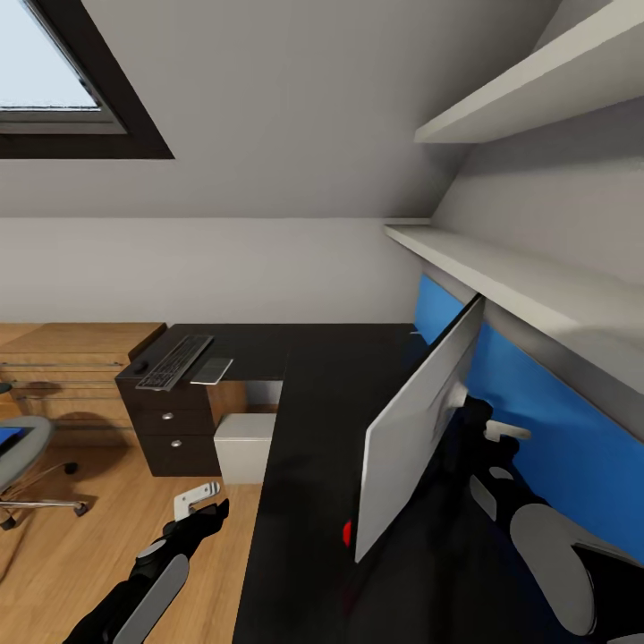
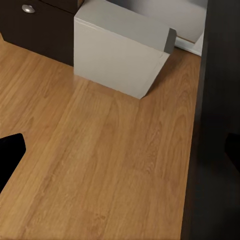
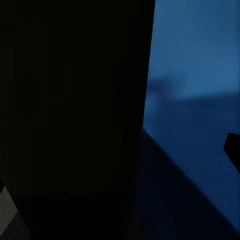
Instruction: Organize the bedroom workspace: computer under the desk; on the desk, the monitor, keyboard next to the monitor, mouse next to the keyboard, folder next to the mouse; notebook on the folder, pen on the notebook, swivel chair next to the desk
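No readable text, labels, brands or numbers anywhere.

Left arm (image 1: 148,581): black segmented links carrying a smooth grey oval cover on the forearm, tapering to a black wrist. Left gripper (image 1: 204,503): a pale grey-white bracket-shaped finger with small holes beside a black finger. Right arm (image 1: 550,559): black links with a large rounded grey shell on the near forearm and a smaller grey oval panel farther along; a white fitting sits by the black wrist.
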Controlling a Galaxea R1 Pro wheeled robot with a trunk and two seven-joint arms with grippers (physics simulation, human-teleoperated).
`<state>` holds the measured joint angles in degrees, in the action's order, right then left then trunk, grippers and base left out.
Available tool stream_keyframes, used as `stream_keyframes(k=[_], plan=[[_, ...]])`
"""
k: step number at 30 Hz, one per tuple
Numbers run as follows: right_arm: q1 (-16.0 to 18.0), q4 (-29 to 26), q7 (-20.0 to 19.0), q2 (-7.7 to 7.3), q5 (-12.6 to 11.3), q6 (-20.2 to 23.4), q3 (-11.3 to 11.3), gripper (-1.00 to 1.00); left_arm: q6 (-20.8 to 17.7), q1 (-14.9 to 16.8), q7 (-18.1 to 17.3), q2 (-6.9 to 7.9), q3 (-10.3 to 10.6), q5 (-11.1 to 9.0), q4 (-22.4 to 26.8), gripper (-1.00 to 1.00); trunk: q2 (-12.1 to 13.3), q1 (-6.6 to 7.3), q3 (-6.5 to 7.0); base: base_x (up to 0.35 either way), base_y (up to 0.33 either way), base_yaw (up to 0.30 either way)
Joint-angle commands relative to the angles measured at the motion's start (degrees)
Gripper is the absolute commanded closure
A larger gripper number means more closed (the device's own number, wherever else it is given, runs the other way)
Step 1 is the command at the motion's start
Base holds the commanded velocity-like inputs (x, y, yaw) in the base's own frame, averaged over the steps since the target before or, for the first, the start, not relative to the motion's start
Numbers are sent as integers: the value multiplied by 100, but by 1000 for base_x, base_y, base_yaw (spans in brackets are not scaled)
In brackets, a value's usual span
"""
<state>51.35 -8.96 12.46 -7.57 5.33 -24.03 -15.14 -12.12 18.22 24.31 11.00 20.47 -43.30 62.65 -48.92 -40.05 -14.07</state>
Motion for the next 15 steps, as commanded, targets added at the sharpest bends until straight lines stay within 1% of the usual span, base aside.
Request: stream_keyframes(k=[1,15], plan=[[7,8,19,1,56,-15,-33,-100,-9,6,48,7,23,-36,10,-100,-7,-1,-8,0,0,0],[7,16,11,9,64,-13,-33,-100,-9,6,52,7,27,-43,10,-100,-7,-1,-8,0,0,0]])
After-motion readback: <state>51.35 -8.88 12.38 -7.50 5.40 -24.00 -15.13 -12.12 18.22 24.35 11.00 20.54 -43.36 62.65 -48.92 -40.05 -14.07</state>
